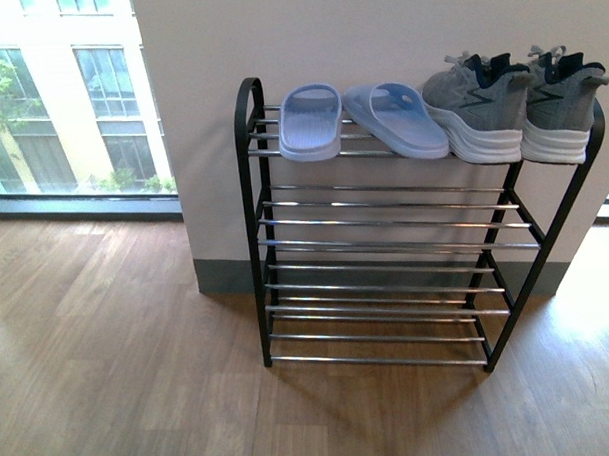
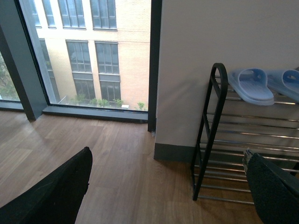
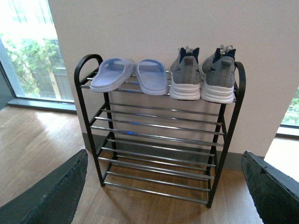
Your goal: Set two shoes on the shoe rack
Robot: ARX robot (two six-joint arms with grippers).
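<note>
Two grey sneakers with white soles stand side by side on the top tier of the shoe rack (image 1: 249,170) at its right end: one shoe (image 1: 477,107) (image 3: 185,74) and the other shoe (image 1: 560,107) (image 3: 218,75). The rack (image 3: 86,98) (image 2: 212,116) has a black frame and chrome bars. Neither arm shows in the front view. My left gripper (image 2: 168,191) is open over the wood floor beside the rack's left end. My right gripper (image 3: 166,191) is open, back from the rack and facing its lower tiers. Both hold nothing.
Two pale blue slippers (image 1: 310,121) (image 1: 396,118) lie on the top tier left of the sneakers. The rack stands against a white wall (image 1: 378,35). A floor-length window (image 1: 60,96) is to the left. Wood floor (image 1: 120,375) spreads in front.
</note>
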